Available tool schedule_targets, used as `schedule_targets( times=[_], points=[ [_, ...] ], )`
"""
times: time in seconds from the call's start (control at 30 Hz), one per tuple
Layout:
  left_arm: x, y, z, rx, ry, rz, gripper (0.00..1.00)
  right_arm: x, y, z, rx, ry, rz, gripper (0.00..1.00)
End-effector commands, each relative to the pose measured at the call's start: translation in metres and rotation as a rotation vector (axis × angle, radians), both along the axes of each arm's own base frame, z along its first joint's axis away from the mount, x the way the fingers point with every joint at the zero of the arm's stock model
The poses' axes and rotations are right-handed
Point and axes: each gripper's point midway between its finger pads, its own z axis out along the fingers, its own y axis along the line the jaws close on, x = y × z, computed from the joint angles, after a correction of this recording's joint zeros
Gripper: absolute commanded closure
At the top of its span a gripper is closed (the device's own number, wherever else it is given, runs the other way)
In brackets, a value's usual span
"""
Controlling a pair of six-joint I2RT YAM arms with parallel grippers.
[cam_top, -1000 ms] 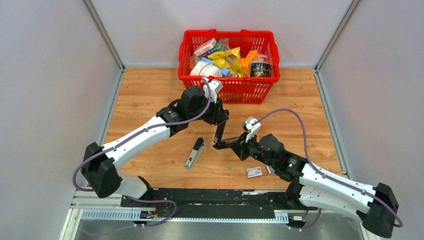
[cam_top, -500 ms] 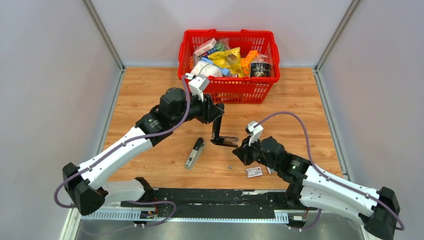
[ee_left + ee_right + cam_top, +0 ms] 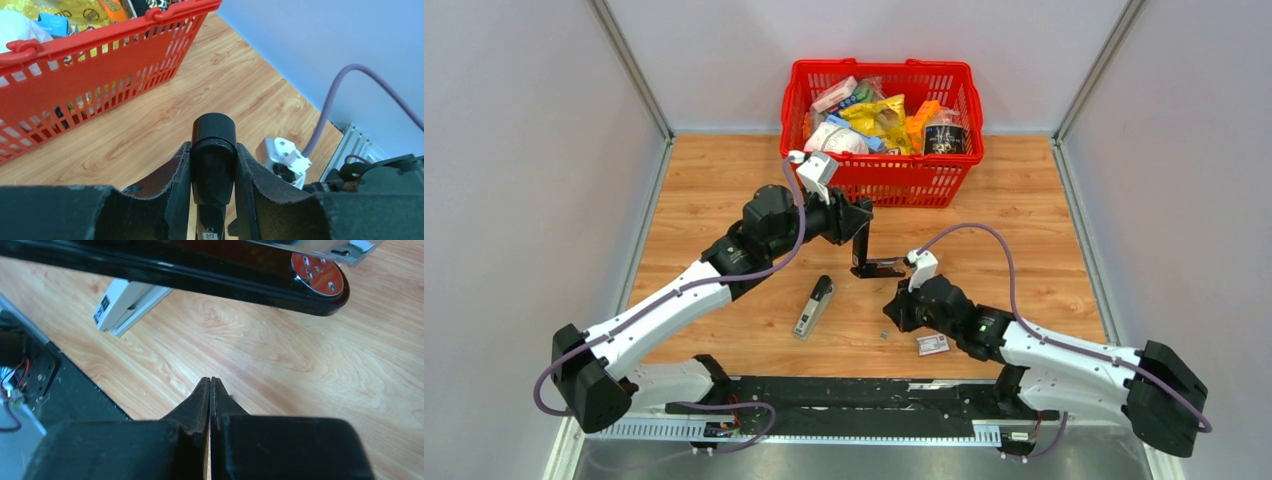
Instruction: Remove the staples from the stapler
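My left gripper (image 3: 856, 228) is shut on the upper arm of a black stapler (image 3: 862, 250). It holds the stapler swung open above the table, the base (image 3: 886, 268) sticking out to the right. In the left wrist view the fingers (image 3: 180, 175) clamp the black arm (image 3: 214, 150). My right gripper (image 3: 889, 314) is shut and empty, just below the base. In the right wrist view its tips (image 3: 210, 383) are closed over bare wood, under the stapler base (image 3: 200, 270). A tiny grey bit of staples (image 3: 883, 334) lies on the table near the right gripper.
A white-and-grey stapler (image 3: 812, 306) lies left of centre, also in the right wrist view (image 3: 127, 302). A small red-and-white box (image 3: 932, 344) lies near the front edge. A red basket (image 3: 879, 175) full of packets stands at the back. Grey walls enclose both sides.
My right gripper has moved down from the stapler base. My left arm has pulled the open stapler up and slightly back.
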Motion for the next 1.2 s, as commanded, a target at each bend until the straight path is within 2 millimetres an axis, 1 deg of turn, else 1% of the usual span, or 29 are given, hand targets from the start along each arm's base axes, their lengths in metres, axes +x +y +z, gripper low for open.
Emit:
schedule_targets(
  times=[0.0,0.07,0.17,0.4,0.5,0.6,0.77,1.0,1.17],
  points=[
    [0.0,-0.007,0.058,-0.174,-0.118,-0.018,1.0,0.03,0.01,0.015,0.11,-0.044,-0.161,1.0],
    [-0.003,-0.006,0.063,-0.19,-0.116,-0.024,1.0,0.039,0.007,0.013,0.114,-0.053,-0.226,1.0],
    [-0.007,-0.004,0.067,-0.203,-0.116,-0.027,1.0,0.052,0.003,0.018,0.141,-0.077,-0.308,1.0],
    [-0.019,0.007,0.079,-0.251,-0.123,-0.023,1.0,0.071,-0.014,0.032,0.216,-0.113,-0.494,1.0],
    [-0.023,0.009,0.079,-0.262,-0.113,-0.032,1.0,0.078,-0.019,0.038,0.229,-0.135,-0.548,1.0],
    [-0.027,0.008,0.075,-0.266,-0.099,-0.048,1.0,0.085,-0.023,0.05,0.233,-0.174,-0.581,1.0],
    [-0.031,0.007,0.066,-0.261,-0.073,-0.066,1.0,0.094,-0.021,0.075,0.22,-0.258,-0.566,1.0],
    [-0.032,0.002,0.053,-0.233,-0.048,-0.09,1.0,0.099,-0.014,0.105,0.206,-0.342,-0.501,1.0],
    [-0.032,-0.007,0.047,-0.224,-0.026,-0.122,1.0,0.095,0.008,0.122,0.226,-0.375,-0.367,1.0]
  ],
)
